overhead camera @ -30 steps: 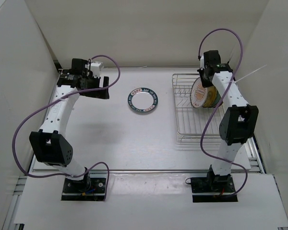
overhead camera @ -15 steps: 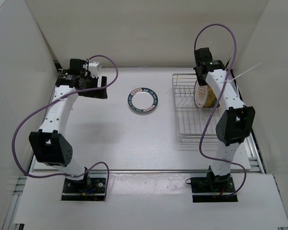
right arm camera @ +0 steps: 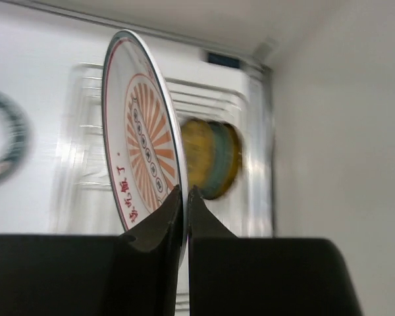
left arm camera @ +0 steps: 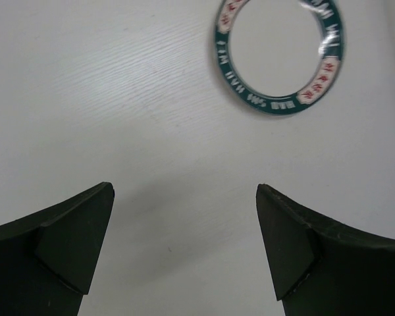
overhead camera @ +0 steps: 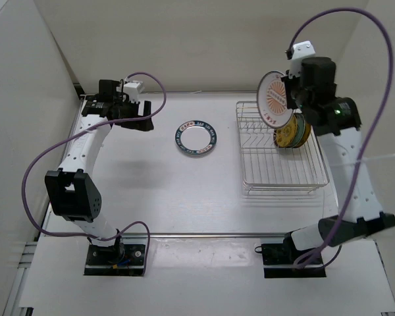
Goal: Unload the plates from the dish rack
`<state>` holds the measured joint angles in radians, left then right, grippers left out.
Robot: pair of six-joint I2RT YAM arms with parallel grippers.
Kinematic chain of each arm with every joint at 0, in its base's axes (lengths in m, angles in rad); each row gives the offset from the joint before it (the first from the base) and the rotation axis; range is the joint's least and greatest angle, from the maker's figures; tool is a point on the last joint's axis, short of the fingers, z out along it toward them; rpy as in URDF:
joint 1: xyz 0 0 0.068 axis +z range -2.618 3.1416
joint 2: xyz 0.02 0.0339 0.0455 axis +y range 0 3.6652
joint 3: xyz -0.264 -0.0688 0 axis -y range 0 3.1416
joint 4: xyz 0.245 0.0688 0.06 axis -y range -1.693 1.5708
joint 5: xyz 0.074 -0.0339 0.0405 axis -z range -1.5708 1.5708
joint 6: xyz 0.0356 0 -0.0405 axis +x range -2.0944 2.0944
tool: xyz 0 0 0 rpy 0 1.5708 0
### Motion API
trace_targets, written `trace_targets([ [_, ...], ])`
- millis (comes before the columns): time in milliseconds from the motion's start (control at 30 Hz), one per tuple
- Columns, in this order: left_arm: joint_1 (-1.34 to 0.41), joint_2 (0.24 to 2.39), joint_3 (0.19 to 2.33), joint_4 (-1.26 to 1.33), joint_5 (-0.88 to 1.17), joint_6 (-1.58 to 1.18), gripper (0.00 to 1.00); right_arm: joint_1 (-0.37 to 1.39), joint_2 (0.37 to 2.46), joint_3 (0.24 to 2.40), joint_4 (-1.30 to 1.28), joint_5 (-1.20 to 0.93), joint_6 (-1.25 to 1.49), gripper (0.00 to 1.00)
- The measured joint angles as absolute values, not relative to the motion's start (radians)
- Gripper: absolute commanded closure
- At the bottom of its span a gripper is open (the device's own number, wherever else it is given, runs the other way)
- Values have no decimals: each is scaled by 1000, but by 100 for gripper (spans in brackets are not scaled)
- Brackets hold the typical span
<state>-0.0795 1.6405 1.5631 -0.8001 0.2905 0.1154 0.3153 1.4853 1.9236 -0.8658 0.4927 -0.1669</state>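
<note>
My right gripper point(right arm camera: 185, 192) is shut on the rim of the white plate with the orange sunburst point(right arm camera: 139, 145), holding it on edge high above the dish rack point(overhead camera: 257, 183); from above, that sunburst plate point(overhead camera: 274, 99) hangs over the rack's far end. A yellow plate point(overhead camera: 288, 135) and a teal-blue plate point(overhead camera: 303, 129) stand upright in the rack. The plate with the dark lettered rim point(overhead camera: 197, 137) lies flat on the table between the arms. My left gripper point(left arm camera: 184, 197) is open over bare table, near-left of that lettered plate point(left arm camera: 278, 56).
White walls enclose the table on the left, back and right; the right wall point(right arm camera: 342, 131) runs close beside the rack. My right arm point(overhead camera: 355, 171) arches over the rack's right side. Purple cables point(overhead camera: 46, 164) loop from both arms.
My right gripper has lifted the sunburst plate up out of the rack, and the right arm has swung higher and to the right. The left arm has barely moved.
</note>
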Motion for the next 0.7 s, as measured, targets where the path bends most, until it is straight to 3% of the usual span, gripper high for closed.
trace_targets([
  [133, -139, 1646, 1600, -793, 421, 149, 0, 274, 1350, 1883, -902, 26, -207, 100],
  [300, -362, 1644, 1647, -780, 553, 210, 0, 269, 1334, 1782, -1005, -451, -323, 100],
  [500, -565, 1644, 1728, -801, 640, 240, 3, 249, 1398, 1705, -1038, -605, -376, 100],
  [700, -596, 1647, 1746, -808, 651, 247, 3, 228, 1378, 1703, -1039, -639, -390, 100],
])
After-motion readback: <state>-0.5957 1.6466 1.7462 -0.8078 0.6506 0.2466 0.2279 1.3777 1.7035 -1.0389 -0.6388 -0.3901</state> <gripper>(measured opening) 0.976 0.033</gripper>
